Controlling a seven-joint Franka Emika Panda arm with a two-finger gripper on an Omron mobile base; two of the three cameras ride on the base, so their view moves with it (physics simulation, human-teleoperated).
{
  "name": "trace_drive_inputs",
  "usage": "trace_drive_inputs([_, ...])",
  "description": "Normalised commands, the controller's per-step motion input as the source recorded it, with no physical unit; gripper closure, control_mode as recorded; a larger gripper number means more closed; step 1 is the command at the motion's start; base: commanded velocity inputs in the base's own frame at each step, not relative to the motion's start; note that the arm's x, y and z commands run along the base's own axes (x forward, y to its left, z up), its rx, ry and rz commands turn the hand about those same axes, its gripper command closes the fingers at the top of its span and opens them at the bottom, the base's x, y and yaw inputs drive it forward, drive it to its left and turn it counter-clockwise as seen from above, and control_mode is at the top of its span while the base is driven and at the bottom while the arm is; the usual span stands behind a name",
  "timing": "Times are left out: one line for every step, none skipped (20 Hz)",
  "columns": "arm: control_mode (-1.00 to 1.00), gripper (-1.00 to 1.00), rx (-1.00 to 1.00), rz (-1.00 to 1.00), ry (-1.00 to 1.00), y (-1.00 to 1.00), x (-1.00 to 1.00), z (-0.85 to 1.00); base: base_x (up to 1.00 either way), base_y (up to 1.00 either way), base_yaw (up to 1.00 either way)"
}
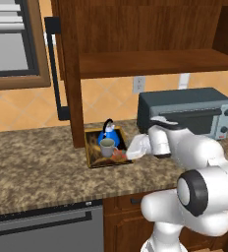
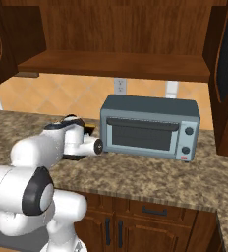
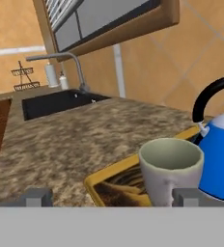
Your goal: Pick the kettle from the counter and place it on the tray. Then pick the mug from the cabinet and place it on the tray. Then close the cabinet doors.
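From the left base view, a grey toaster oven (image 1: 185,112) sits on the counter (image 1: 37,162) just right of the tray (image 1: 94,153), and the white arm reaches across in front of it. On the tray stand the blue kettle (image 1: 109,134) and, in front of it, the grey mug (image 1: 106,147). An open cabinet door (image 1: 67,69) hangs beside the tray's left end.

From the right base view, the arm covers most of the tray (image 2: 89,129); the toaster oven (image 2: 150,128) stands close on the right under the cabinet (image 2: 116,64) shelf.

In the hand view, the gripper (image 3: 111,197) is spread wide, its right tip overlapping the mug (image 3: 171,169) in view, which stands upright on the tray (image 3: 111,173), kettle (image 3: 220,159) just behind. A sink (image 3: 56,102) lies beyond.
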Motion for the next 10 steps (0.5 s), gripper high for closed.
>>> trace_drive_inputs([-1.0, -1.0, 0.0, -0.18, 0.3, -0.13, -0.3, 1.0, 0.0, 0.0, 0.0])
trace_drive_inputs([-1.0, -1.0, 0.0, -0.18, 0.32, -0.05, -0.26, 0.98, 0.0, 0.0, 0.0])
trace_drive_inputs([-1.0, -1.0, 0.0, -0.18, 0.35, -0.06, -0.17, 1.0, 0.0, 0.0, 0.0])
trace_drive_inputs([-1.0, -1.0, 0.0, -0.18, 0.4, 0.0, -0.04, 0.98, 0.0, 0.0, 0.0])
trace_drive_inputs([-1.0, -1.0, -0.03, -0.17, 0.4, 0.0, 0.0, 0.89, 0.0, 0.0, 0.0])
trace_drive_inputs([-1.0, -1.0, -0.05, -0.15, 0.4, 0.0, 0.0, 0.61, 0.0, 0.0, 0.0])
trace_drive_inputs([-1.0, -1.0, -0.02, -0.13, 0.36, 0.0, 0.0, 0.45, 0.0, 0.0, 0.0])
trace_drive_inputs([-1.0, -1.0, 0.0, -0.03, 0.2, 0.0, 0.0, 0.0, 0.0, 0.0, 0.0])
trace_drive_inputs([-1.0, -1.0, 0.0, 0.0, 0.08, 0.0, 0.0, 0.0, 0.0, 0.0, 0.0])
trace_drive_inputs([-1.0, -1.0, 0.0, 0.0, 0.0, 0.0, 0.0, 0.0, 0.0, 0.0, 0.0])
